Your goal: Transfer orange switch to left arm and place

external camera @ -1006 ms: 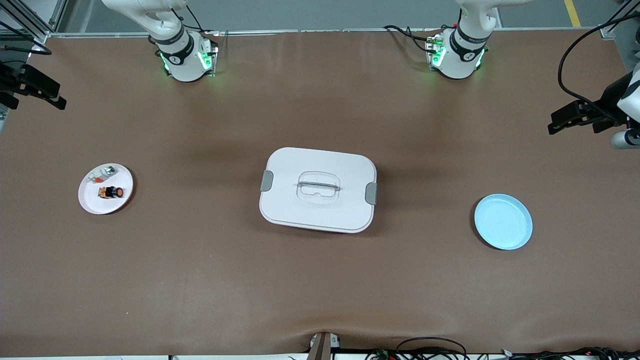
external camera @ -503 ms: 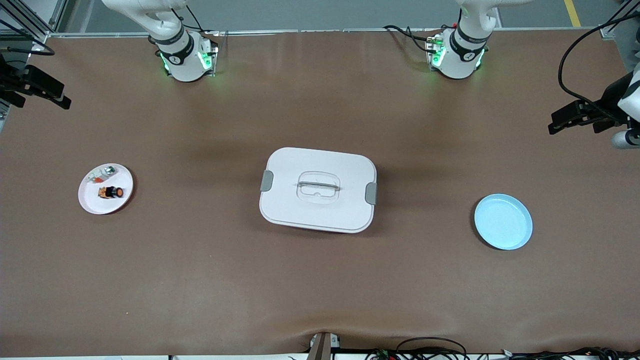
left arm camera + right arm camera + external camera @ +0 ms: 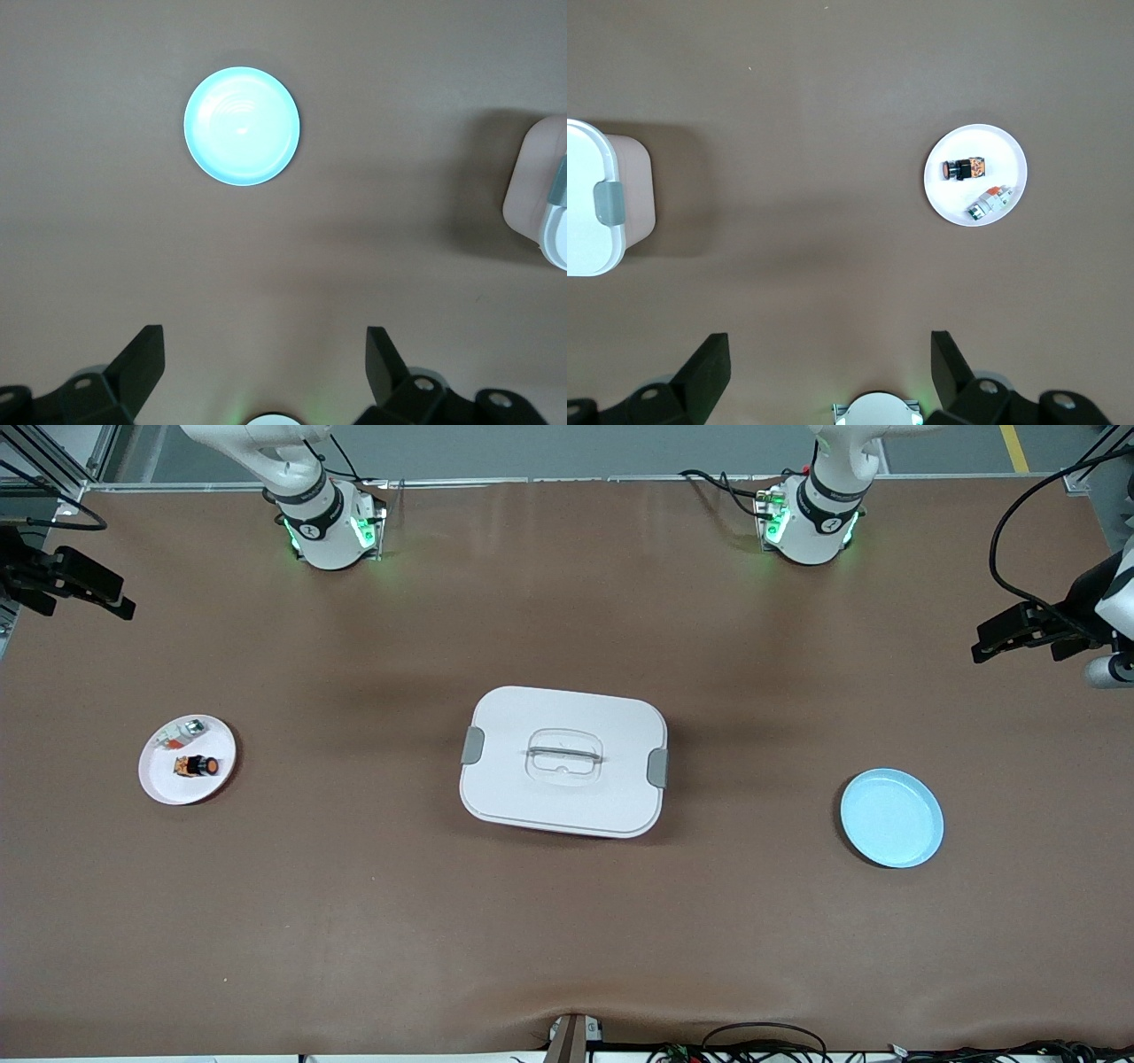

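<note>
Lying on its side on a small round white plate (image 3: 187, 759) at the middle left of the front view, toward the right arm's end of the brown table (image 3: 567, 921): the tiny orange switch with a black round cap (image 3: 196, 765), just beside a whitish part with green and red bits (image 3: 181, 732). Standing at centre frame, well apart from both plates: the large white rounded box with grey side clips (image 3: 563, 761), with an empty pale blue round plate (image 3: 891, 817) at the lower right. Hanging high at the upper left edge with fingers spread apart and holding nothing: the right gripper (image 3: 828, 365); waiting at the right edge over the table's end, likewise spread and empty: the left gripper (image 3: 264, 358)
</note>
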